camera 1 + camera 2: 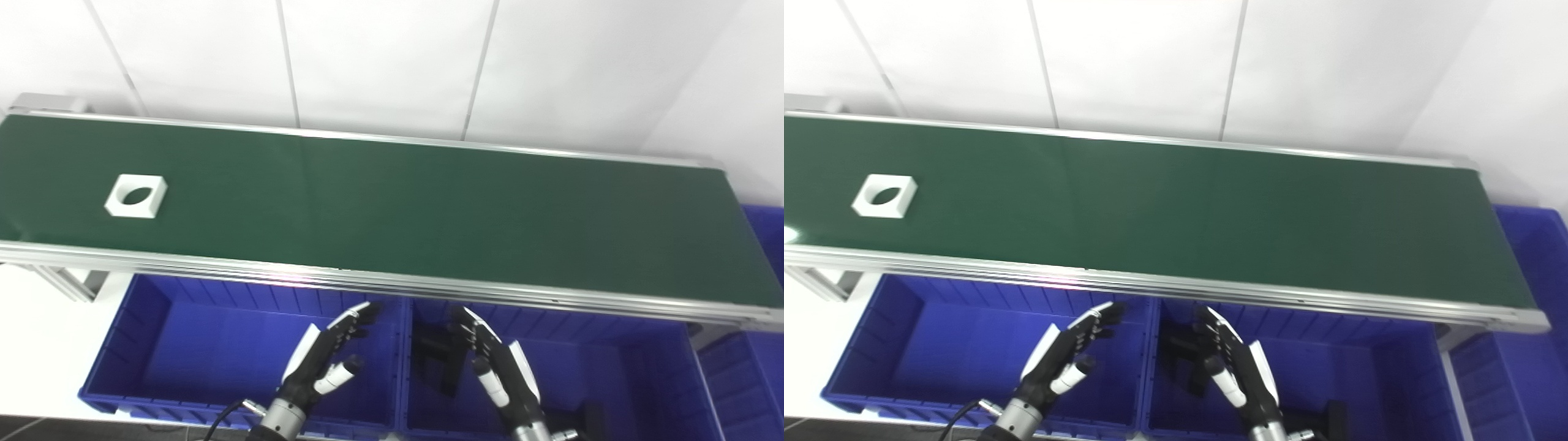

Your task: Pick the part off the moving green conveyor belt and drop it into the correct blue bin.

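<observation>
A white square part with a round hole point(136, 196) lies on the green conveyor belt point(398, 208) near its left end; it also shows in the right eye view point(884, 196). My left hand point(327, 358) is open and empty, held over the left blue bin point(184, 343), below the belt's front rail. My right hand point(496, 364) is open and empty over the right blue bin point(618, 380). Both hands are far to the right of the part and lower than it.
Dark parts point(438, 358) lie in the right bin near its left wall. A further blue bin point(762, 294) stands past the belt's right end. The belt's metal rail point(367, 278) runs above the bins. A white wall is behind.
</observation>
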